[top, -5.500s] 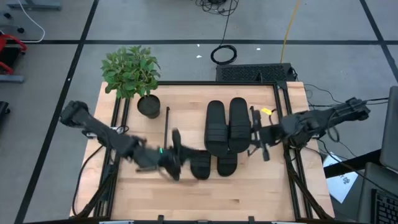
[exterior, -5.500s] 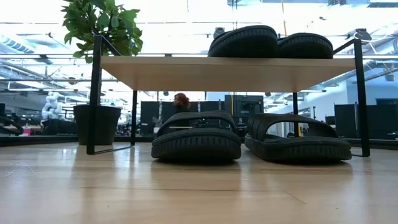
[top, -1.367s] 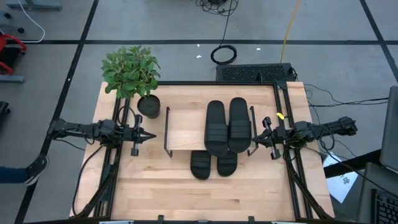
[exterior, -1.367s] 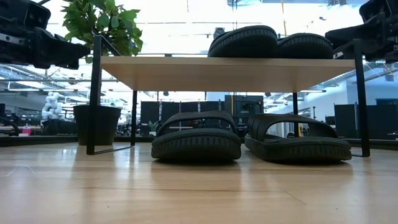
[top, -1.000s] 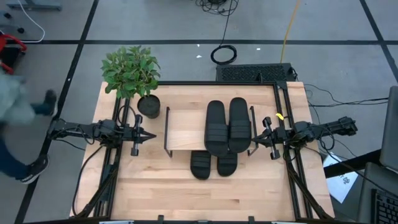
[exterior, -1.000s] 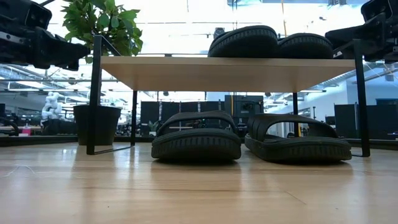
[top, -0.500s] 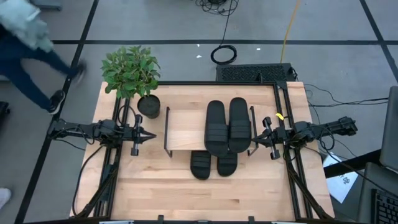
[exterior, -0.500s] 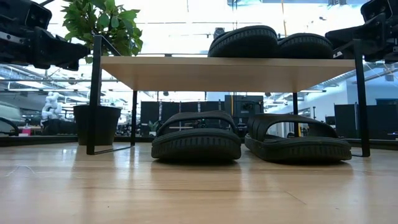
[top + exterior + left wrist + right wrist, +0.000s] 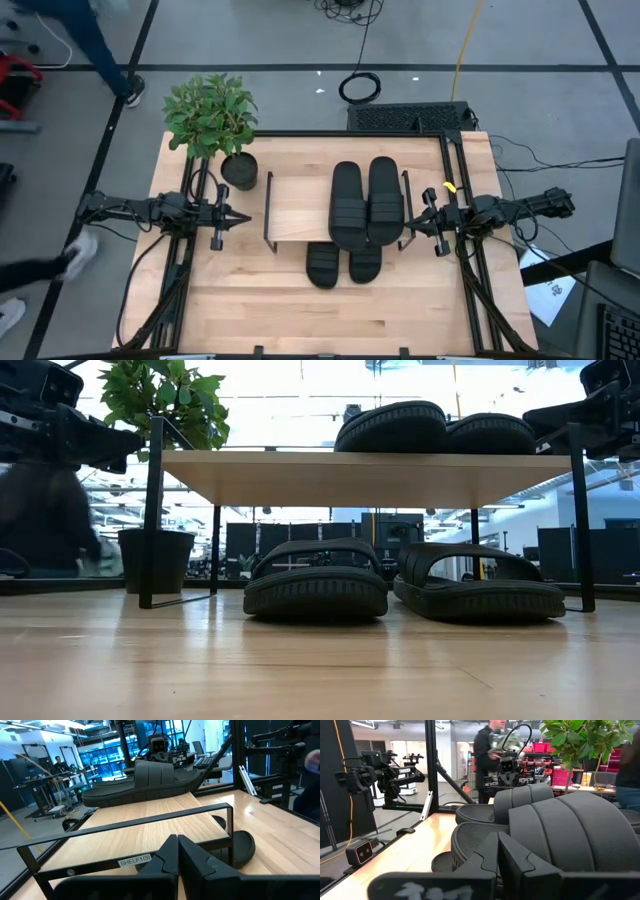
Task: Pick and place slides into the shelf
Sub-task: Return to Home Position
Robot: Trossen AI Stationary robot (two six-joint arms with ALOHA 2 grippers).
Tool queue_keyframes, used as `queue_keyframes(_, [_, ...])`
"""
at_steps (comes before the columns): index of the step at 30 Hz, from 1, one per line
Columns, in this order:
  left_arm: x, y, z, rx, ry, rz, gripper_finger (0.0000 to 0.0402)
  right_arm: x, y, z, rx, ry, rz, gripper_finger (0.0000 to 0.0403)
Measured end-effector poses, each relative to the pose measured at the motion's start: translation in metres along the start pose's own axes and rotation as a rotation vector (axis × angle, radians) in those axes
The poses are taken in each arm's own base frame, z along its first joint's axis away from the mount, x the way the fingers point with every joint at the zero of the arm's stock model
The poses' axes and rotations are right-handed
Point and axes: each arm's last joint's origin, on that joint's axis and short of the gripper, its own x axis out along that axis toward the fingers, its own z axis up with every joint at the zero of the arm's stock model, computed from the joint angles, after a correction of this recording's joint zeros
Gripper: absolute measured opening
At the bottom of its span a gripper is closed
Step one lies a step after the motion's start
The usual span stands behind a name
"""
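Note:
Two black slides lie side by side on the shelf's wooden top board, toward its right end; they also show in the low view. Two more slides rest on their soles on the table under the board, their near ends showing in the high view. My left gripper is shut and empty, left of the shelf, above the table. My right gripper is shut and empty, right of the shelf, level with the upper slides.
A potted plant in a black round pot stands at the table's far left, close to the shelf's left wire frame. Bare tabletop lies near the front edge. A person walks on the floor left of the table.
Both arms have moved, and all the slides have kept still. A person has walked about on the floor to the left of the table.

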Motion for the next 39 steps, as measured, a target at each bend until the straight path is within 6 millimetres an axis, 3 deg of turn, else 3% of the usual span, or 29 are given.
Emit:
queue_keyframes(12, [0.0,0.0,-0.0001,0.0,0.001,0.0,0.0037,0.0,0.0,0.0,0.0,0.0,0.0,0.0])
queue_keyframes(39, [0.0001,0.0005,0.0019,-0.001,-0.026,0.011,0.0037,0.0,0.0,0.0,0.0,0.0,0.0,0.0])
